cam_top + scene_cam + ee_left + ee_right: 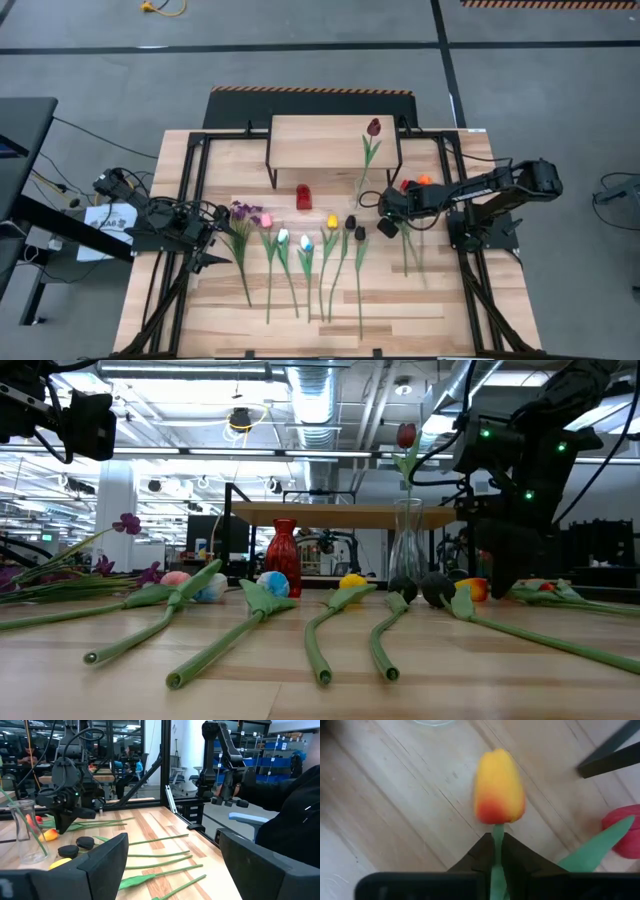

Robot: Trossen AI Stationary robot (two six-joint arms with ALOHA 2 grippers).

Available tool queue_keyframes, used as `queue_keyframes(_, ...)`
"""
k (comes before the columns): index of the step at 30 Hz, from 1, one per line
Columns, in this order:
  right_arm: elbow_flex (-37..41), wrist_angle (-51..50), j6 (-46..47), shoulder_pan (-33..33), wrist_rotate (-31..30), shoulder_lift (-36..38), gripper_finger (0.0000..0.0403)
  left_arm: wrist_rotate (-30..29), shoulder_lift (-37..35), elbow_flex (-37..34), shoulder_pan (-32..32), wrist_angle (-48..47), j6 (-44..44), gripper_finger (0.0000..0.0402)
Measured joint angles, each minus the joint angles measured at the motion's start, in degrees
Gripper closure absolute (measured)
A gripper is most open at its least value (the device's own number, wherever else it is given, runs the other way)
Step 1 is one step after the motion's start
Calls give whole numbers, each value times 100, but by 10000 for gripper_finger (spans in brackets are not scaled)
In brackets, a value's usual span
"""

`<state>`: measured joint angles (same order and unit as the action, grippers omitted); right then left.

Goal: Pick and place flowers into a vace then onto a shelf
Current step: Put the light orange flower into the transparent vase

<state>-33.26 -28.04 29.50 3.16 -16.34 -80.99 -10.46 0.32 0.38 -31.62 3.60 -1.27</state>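
Several long-stemmed flowers [300, 255] lie side by side on the plank table, also seen in the low view [260, 595]. A clear glass vase [406, 540] stands in front of the shelf [335, 140] with one dark red tulip [405, 435] upright in it. My right gripper [497, 840] points steeply down beside the vase [400, 205], shut on an orange-yellow tulip [499, 787]. A red tulip [625, 837] lies next to it. My left gripper [175, 870] waits open at the table's left side [212, 250], touching nothing. My right gripper pinches the orange tulip's green stem [497, 832] just below the flower head, between its two fingertips. The fingers come from above, slanting steeply down. The head sticks out beyond the fingertips and sits at tabletop level [473, 588] in the low view.
A small red vase [304, 197] stands left of the glass vase, in front of the shelf. A black shelf leg [610, 755] is close to the held tulip. Black frame rails run along the table's left and right sides. Two dark tulip heads [355, 228] lie near the right gripper.
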Motion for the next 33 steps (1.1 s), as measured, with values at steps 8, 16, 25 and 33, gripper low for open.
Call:
queue_keyframes(8, 0, 1, 41, -2, 2, 2, 391, 0, 0, 0, 0, 0, -1, 99)
queue_keyframes(16, -7, 0, 371, -9, 6, 7, 398, 0, 0, 0, -2, 0, -1, 99)
queue_keyframes(25, -119, -300, 801, -13, -1, 9, 397, 0, 1, -2, 0, 0, 1, 99)
queue_keyframes(33, -816, -1249, 914, -163, -72, 11, 398, 0, 0, -1, -2, 0, 1, 99)
